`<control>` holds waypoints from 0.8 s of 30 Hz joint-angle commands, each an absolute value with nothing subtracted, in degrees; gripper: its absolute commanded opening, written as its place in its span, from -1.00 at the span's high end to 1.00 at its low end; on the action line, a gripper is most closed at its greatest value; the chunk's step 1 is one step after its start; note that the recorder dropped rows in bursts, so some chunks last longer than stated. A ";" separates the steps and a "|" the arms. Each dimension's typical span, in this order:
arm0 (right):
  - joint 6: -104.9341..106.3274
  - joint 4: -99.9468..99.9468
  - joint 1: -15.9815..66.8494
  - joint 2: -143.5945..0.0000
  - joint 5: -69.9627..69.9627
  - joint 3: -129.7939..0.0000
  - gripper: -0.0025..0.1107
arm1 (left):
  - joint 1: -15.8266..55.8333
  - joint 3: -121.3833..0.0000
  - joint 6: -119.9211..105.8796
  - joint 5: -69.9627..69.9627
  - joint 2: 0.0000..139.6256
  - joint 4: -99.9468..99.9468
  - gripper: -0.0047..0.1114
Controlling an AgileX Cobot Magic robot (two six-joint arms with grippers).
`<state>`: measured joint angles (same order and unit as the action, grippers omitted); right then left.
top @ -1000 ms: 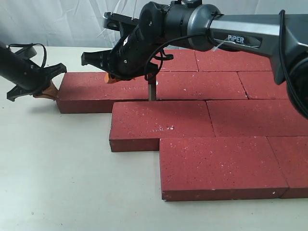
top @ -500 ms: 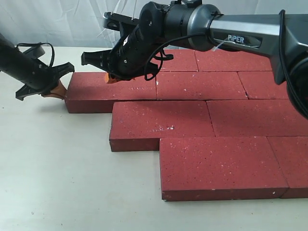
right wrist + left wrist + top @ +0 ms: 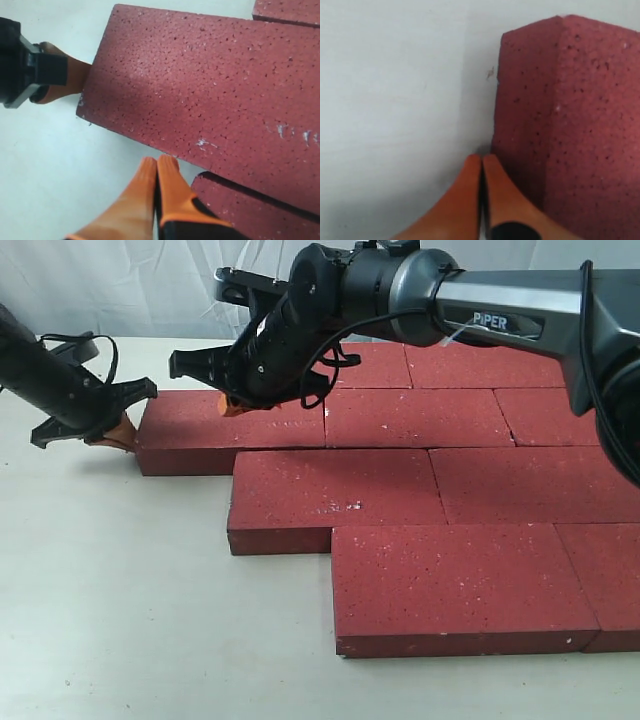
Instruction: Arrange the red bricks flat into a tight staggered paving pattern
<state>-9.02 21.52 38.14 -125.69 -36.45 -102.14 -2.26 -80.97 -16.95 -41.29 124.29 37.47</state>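
Note:
Several red bricks (image 3: pixel 460 585) lie flat in staggered rows on the right of the table. The leftmost brick (image 3: pixel 230 428) of the second row butts against its neighbour (image 3: pixel 420 418). My left gripper (image 3: pixel 118 432) is shut and empty, and its orange fingertips (image 3: pixel 470 167) press against that brick's left end face (image 3: pixel 530 115) at table level. My right gripper (image 3: pixel 229 403) hovers well above the bricks. It is shut with nothing in it, as the right gripper (image 3: pixel 157 162) shows in its own wrist view.
The white table (image 3: pixel 120 590) is bare at the left and front left. The right arm (image 3: pixel 500 300) reaches across above the back rows of bricks. The left gripper (image 3: pixel 45 75) appears in the right wrist view beside the brick's corner.
The leftmost brick of the second row slid right and the gap to its neighbour closed. My left gripper moved right with it. The right gripper stayed nearly still.

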 commanded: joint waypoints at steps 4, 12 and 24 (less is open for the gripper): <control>-8.88 20.91 37.75 -125.16 -38.02 -102.54 0.97 | -6.71 -80.98 -15.10 -45.23 123.46 35.89 0.92; -8.88 20.74 37.75 -124.90 -43.92 -102.54 0.97 | -7.30 -80.25 -10.86 -48.18 118.12 30.33 0.92; -7.68 17.94 37.75 -120.80 -57.35 -102.54 0.97 | -6.64 -64.10 -10.86 -42.53 101.68 28.79 0.92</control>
